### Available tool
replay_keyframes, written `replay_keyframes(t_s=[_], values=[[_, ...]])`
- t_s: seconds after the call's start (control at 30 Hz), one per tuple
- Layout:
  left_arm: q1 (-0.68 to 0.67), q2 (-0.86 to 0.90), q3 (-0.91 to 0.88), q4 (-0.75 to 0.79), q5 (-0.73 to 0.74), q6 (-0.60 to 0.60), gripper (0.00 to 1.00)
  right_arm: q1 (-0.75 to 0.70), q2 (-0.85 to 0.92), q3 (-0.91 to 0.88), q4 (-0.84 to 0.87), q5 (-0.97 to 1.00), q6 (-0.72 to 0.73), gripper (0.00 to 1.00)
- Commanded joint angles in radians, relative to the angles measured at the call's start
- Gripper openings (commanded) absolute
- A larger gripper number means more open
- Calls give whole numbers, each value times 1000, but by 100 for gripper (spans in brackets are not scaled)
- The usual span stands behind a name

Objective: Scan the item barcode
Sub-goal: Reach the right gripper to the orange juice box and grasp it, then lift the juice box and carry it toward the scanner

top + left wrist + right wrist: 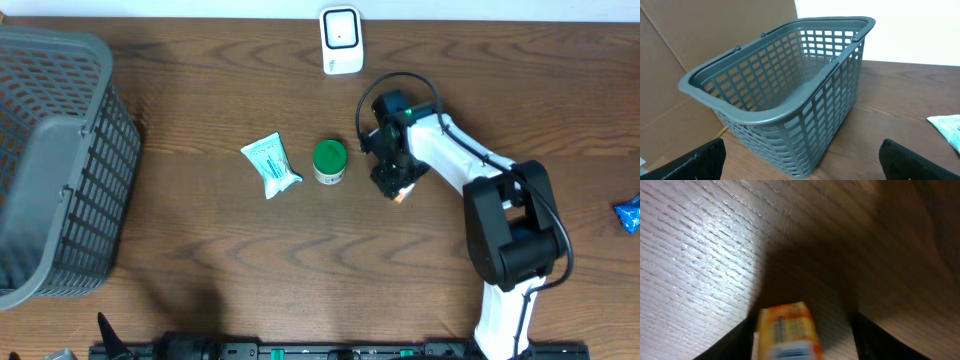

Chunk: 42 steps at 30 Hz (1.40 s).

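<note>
One grey plastic lattice basket (60, 160); one white scanner (341, 40); one white-and-teal sachet (270, 165); one green-lidded tub (329, 161); one orange carton (787, 330); one blue packet (629, 214).

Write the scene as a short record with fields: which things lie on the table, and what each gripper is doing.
table: brown wood
scanner: white, at the far edge, near the middle
basket: grey, at the left end
packet: white and teal, beside the jar, not touching it
jar: green lid, upright
orange box: small, on the table
right gripper: lowered over the orange box, jaws on either side of it, a gap visible on one side
left gripper: open, empty, facing the basket
blue item: at the right edge, partly cut off
</note>
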Motion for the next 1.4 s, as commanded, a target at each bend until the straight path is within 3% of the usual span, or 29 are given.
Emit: replay_keyframes(t_s=[0.0, 0.07, 0.17, 0.23, 0.3, 0.33, 0.83, 1.03, 1.23, 1.37], values=[[-18, -5, -2, 2, -13, -9, 98, -2, 2, -114, 71, 115, 2, 42], [-20, -5, -2, 2, -13, -9, 98, -2, 2, -138, 83, 113, 6, 27], [-20, -5, -2, 2, -13, -9, 98, 0, 2, -130, 88, 86, 21, 25], [-20, -5, -2, 2, -13, -9, 98, 0, 2, -121, 89, 68, 21, 32], [-20, -5, -2, 2, -13, -9, 98, 0, 2, -109, 83, 60, 21, 53], [-20, -5, -2, 2, -13, -9, 98, 0, 2, -101, 77, 53, 21, 99], [-20, -5, -2, -10, -13, -9, 98, -2, -9, -76, 24, 53, 126, 99], [-20, -5, -2, -10, -13, -9, 98, -2, -9, -76, 86, 85, 152, 51], [-20, -5, -2, -10, -13, -9, 98, -2, -9, -76, 146, 100, 151, 39], [-20, -5, -2, -10, -13, -9, 97, 0, -9, -76, 235, 100, 151, 23]])
